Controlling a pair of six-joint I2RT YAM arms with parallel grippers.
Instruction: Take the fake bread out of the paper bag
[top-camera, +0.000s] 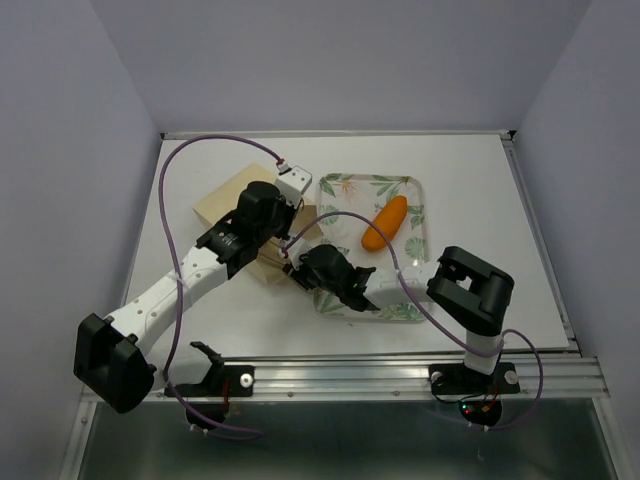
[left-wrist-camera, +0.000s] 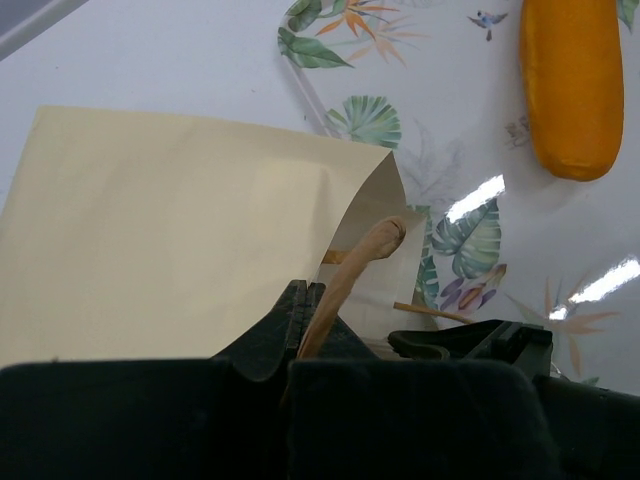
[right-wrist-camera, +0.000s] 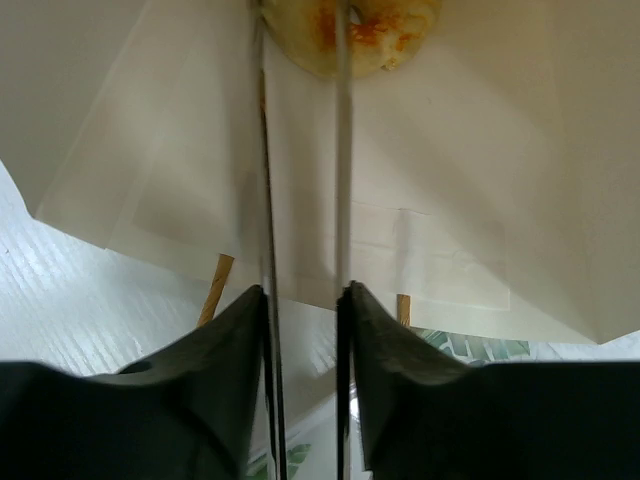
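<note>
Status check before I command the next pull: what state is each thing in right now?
Tan kraft paper bag: lying on its side, mouth open toward the tray.
Thin brown loop handle: pinched in the shut left gripper.
Pale round toy bun: inside the bag, at the right gripper fingertips; grip unclear.
Long orange toy loaf: out of the bag, lying on the leaf-patterned white tray.
</note>
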